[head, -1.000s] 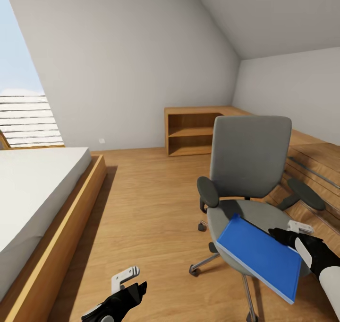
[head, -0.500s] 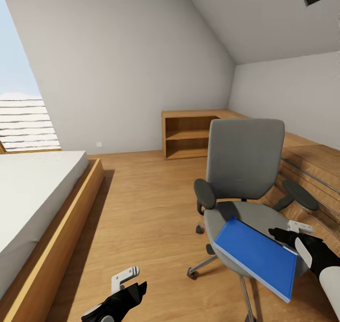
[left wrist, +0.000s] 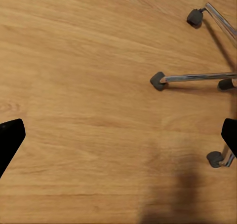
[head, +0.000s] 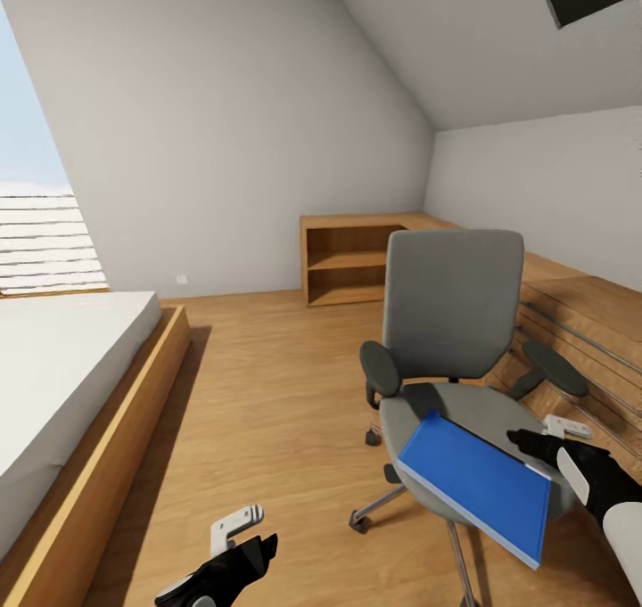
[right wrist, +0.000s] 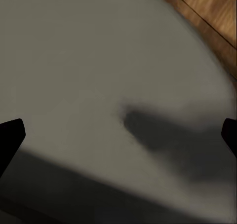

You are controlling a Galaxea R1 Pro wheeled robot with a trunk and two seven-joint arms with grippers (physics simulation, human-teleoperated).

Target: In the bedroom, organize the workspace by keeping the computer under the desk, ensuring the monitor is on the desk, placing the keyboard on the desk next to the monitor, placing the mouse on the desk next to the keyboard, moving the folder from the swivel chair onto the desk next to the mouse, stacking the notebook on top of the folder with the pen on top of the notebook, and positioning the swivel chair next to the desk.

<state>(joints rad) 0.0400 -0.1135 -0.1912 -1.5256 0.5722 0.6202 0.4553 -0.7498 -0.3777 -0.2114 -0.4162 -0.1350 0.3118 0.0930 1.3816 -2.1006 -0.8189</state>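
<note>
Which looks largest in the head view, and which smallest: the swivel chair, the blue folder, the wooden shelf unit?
1. swivel chair
2. folder
3. wooden shelf unit

The folder and the shelf unit look close in size. The shelf unit stands much farther from the camera, so this ranking is unsure.

The folder (head: 477,485) covers the front part of the swivel chair (head: 450,322) seat, and its near corner hides part of the chair's base. The right gripper (head: 535,447) sits at the folder's far edge, but can't tell if it's actually clamped on it. The right arm is cut off by the frame edge, same with the left gripper (head: 241,545) at the bottom. The bed (head: 62,384) runs off the left side. The right wrist view is pretty much a grey blur.
</note>
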